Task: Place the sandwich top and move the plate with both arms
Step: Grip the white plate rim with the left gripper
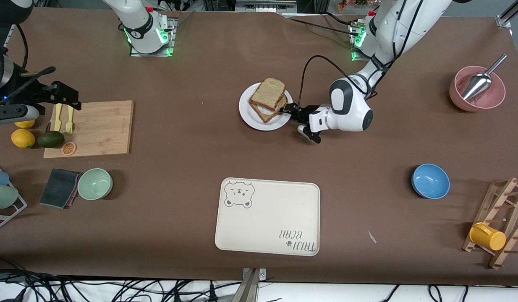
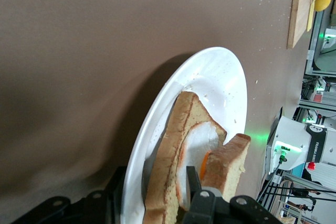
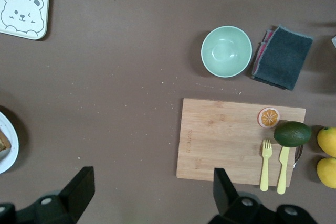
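Sandwich top (image 1: 267, 93) lies on sandwich, on plate (image 1: 247, 114), mid-tabletop. Left gripper (image 1: 296, 115) fingers half-closed astride plate rim, grip unconfirmed. Right gripper (image 1: 61, 94) released over cutting board (image 1: 99, 126); must take plate's free rim next.

A wooden cutting board (image 1: 90, 128) lies toward the right arm's end of the table, with a yellow fork (image 1: 69, 120), a yellow knife (image 1: 58, 117) and an orange slice (image 1: 68, 148) on it. An avocado (image 1: 51, 139) lies on the board's edge and two lemons (image 1: 22, 138) sit just beside it. Nearer the front camera are a green bowl (image 1: 95, 183) and a dark cloth (image 1: 59, 188). A cream bear tray (image 1: 268, 216) lies mid-table; a blue bowl (image 1: 430, 180), a pink bowl (image 1: 477, 89) holding a metal scoop (image 1: 479, 82), and a wooden rack (image 1: 504, 220) with a yellow cup (image 1: 487, 236) sit toward the left arm's end
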Controlling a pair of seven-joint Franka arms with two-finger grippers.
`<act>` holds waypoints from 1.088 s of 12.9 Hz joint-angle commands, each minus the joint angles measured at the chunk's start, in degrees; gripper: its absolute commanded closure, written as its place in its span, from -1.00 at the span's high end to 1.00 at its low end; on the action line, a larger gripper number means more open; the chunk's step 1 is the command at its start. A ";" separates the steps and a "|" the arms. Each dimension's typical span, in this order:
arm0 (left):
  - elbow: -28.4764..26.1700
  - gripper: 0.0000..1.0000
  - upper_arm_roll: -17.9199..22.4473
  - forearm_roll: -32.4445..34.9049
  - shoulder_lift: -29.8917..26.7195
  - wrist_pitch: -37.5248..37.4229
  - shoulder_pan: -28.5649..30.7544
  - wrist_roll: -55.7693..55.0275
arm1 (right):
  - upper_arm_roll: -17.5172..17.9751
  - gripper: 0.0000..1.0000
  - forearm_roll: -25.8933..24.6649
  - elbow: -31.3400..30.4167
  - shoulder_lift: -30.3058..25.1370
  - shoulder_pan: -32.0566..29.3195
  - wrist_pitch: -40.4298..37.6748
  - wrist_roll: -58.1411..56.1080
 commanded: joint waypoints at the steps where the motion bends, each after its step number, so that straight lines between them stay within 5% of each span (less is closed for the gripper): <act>1: 0.26 -0.37 0.00 -3.30 1.54 0.75 0.36 5.96 | 0.18 1.00 -0.26 -1.27 -1.45 -0.09 -0.19 -0.34; 4: 0.26 -1.00 0.00 -3.30 1.54 0.75 0.36 6.05 | 0.18 1.00 -0.26 -1.19 -1.37 0.09 -0.11 -0.17; 10: 0.79 -1.00 0.00 -3.30 1.54 -0.04 1.67 5.44 | 0.19 1.00 -0.35 -1.10 -1.28 0.18 -0.37 -1.04; 14: 1.84 -1.00 -0.09 -3.48 1.28 -7.49 7.65 5.08 | -0.43 1.00 -0.35 -1.10 -1.37 0.09 -0.81 -1.14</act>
